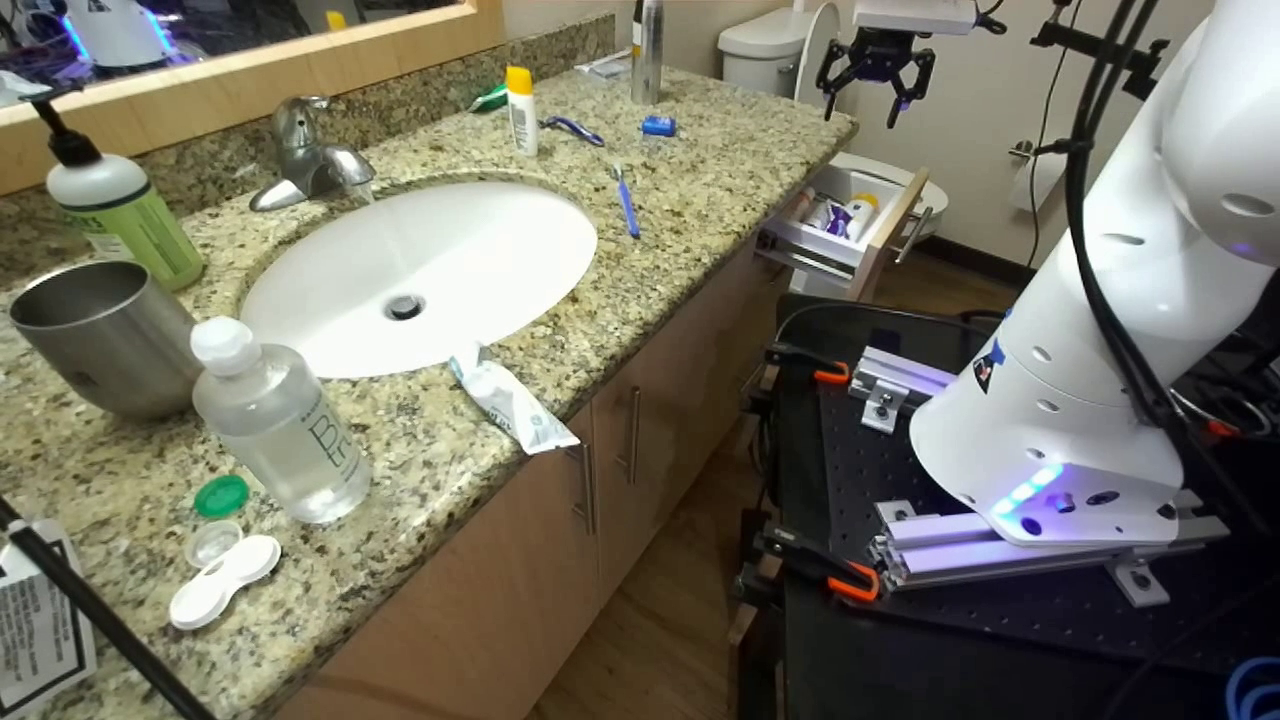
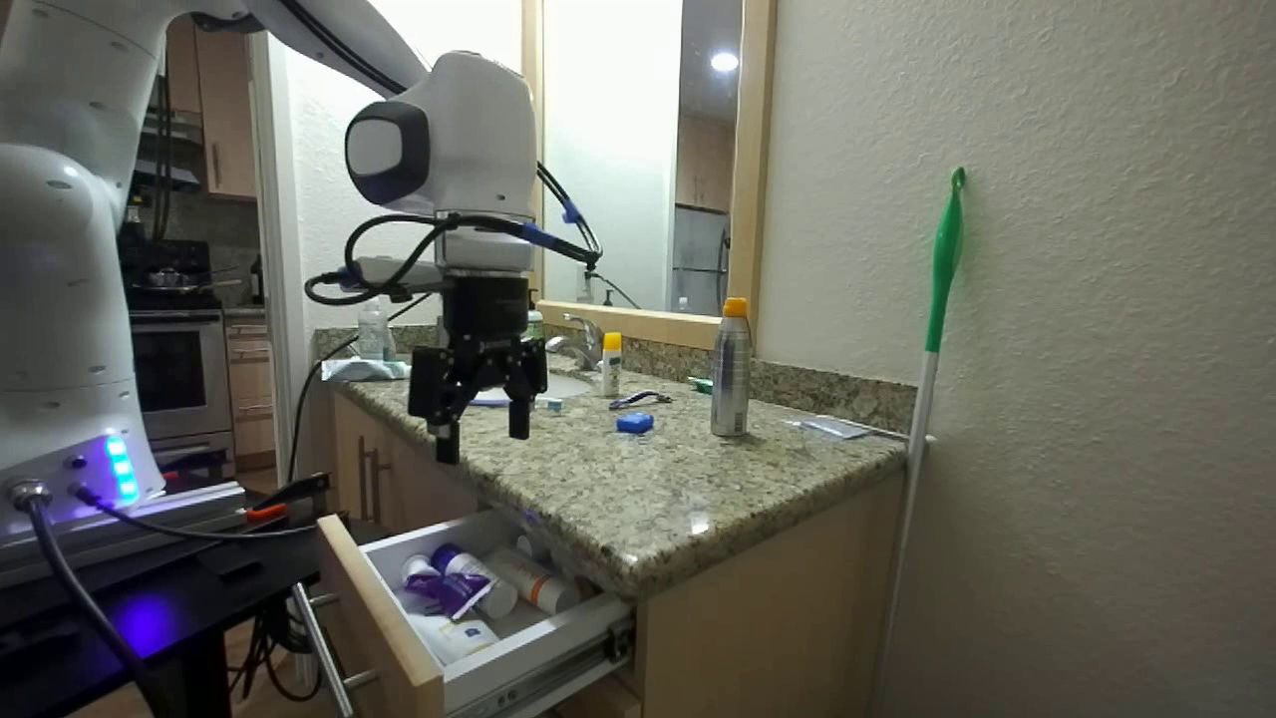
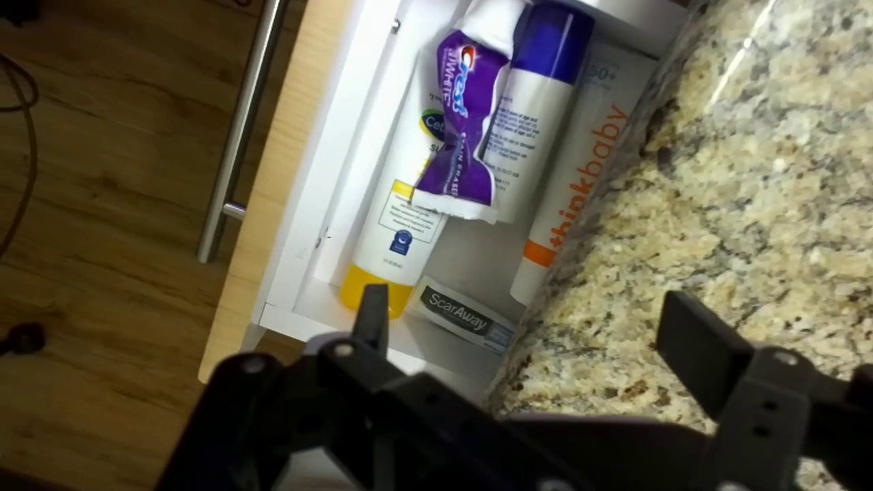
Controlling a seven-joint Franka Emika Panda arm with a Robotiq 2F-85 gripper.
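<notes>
Wrist view: gripper (image 3: 524, 307) nearest, spread wide; drawer (image 3: 273, 204) below it standing open, toothpaste tube (image 3: 467, 116) inside, counter (image 3: 750, 204) edge tight alongside.
In an exterior view: clear air above drawer; arm (image 2: 488, 150) bent down, wrist vertical.
In an exterior view: narrow floor (image 1: 650, 610) strip camera-side of drawer.

By the white sink (image 1: 500, 245) and its silver faucet (image 1: 325, 165), a metal cup (image 1: 105, 345) stands just beside a green soap bottle (image 1: 130, 225) and a clear bottle (image 1: 285, 430) — a white lens case (image 1: 225, 580) and a green cap (image 1: 221, 495) lie nearby.
</notes>
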